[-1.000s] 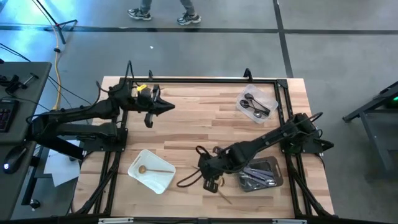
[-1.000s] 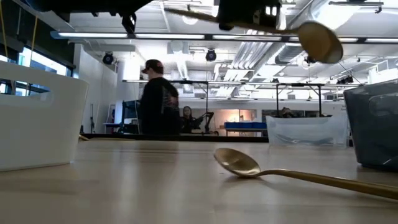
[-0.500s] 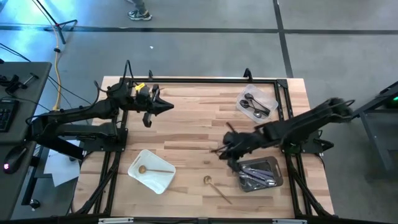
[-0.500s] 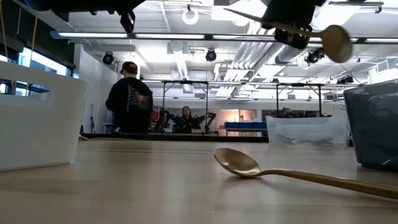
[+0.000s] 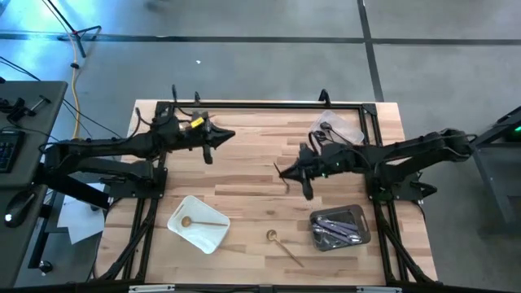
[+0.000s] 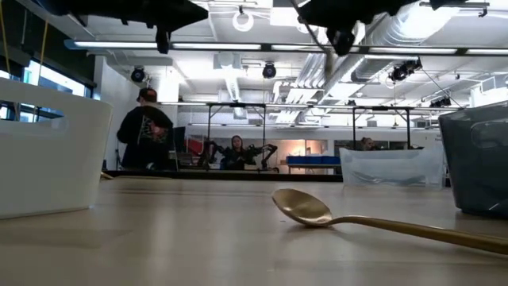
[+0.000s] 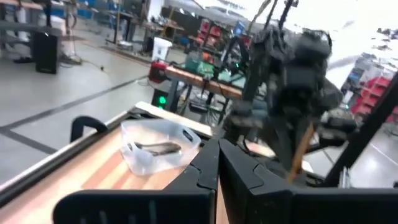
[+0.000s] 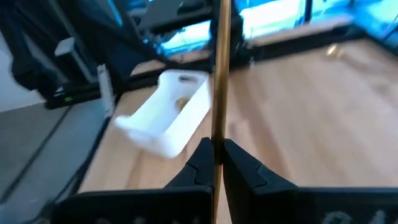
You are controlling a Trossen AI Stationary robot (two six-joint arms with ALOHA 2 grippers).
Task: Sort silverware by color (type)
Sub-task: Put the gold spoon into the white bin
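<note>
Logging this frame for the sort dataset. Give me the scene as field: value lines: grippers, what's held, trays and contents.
right gripper: over table centre, shut on gold utensil
left gripper: shut, empty, waiting at far left side
white tray: near left, holds one gold spoon
clear tray: far right, silver pieces
dark tray: near right, silver pieces
loose gold spoon: on table, near edge, between the white and dark trays

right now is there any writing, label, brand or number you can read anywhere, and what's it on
No text can be read in any view.
The person's dark top in the low view carries a light print, too small to read.
The white tray, the clear tray and the gold spoon show no markings.
</note>
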